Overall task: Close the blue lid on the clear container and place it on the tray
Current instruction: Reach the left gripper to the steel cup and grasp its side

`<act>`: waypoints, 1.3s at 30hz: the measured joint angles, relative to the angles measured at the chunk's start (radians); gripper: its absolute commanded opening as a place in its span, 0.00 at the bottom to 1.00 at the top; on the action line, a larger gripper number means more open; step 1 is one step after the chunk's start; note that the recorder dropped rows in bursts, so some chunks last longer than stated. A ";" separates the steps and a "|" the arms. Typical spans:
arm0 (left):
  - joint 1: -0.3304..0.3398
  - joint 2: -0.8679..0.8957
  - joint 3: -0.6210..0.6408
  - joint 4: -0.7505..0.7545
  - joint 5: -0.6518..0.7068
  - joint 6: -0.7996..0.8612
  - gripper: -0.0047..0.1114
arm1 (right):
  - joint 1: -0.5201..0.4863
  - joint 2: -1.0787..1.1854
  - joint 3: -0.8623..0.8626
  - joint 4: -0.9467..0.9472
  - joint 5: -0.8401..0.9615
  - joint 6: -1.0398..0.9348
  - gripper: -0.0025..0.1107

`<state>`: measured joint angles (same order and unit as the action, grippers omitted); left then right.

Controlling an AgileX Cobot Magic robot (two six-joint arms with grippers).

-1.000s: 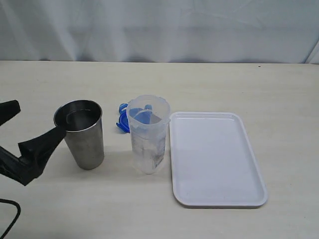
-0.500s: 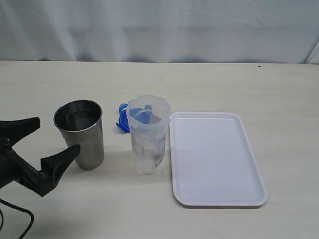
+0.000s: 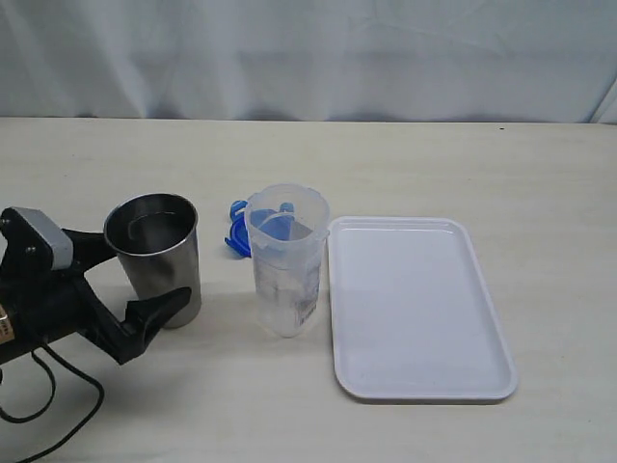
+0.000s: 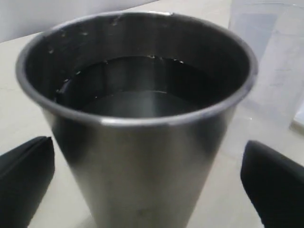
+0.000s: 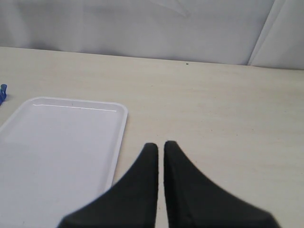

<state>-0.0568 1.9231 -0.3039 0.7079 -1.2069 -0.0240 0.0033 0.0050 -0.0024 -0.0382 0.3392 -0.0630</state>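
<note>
Straddling the grey steel tumbler [image 3: 159, 251], the left jaws are held wide open, clear of its wall. The small blue plastic lid [image 3: 236, 231] is seen lying on the beige counter [image 3: 386, 154] just behind the tall clear plastic container [image 3: 286, 270], which stands uncapped just beside the flat white rectangular tray [image 3: 415, 318]. The right jaws are closed, empty.

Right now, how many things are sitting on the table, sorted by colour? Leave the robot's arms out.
Grey steel: 1, the tumbler
Clear: 1, the container
Blue: 1, the lid
White: 1, the tray
Total: 4
</note>
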 measured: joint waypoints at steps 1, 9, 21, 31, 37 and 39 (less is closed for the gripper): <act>0.000 0.013 -0.010 0.002 0.000 0.000 0.94 | 0.000 0.000 0.000 0.000 0.000 0.000 0.06; 0.000 0.081 -0.103 0.012 -0.002 -0.022 0.94 | 0.000 0.000 0.000 0.000 0.000 0.000 0.06; 0.000 0.120 -0.151 0.043 -0.006 -0.026 0.94 | 0.000 0.000 0.000 0.000 0.000 0.000 0.06; 0.000 0.120 -0.158 0.057 -0.006 -0.058 0.94 | 0.000 0.000 0.000 0.000 0.000 0.000 0.06; 0.000 0.120 -0.158 0.065 -0.006 -0.072 0.94 | 0.000 0.000 0.000 0.000 0.000 0.000 0.06; 0.000 0.120 -0.158 0.068 -0.006 -0.073 0.94 | 0.000 0.000 0.000 0.000 0.000 0.000 0.06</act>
<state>-0.0568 2.0430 -0.4617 0.7762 -1.2132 -0.0971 0.0033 0.0050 -0.0024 -0.0382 0.3392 -0.0630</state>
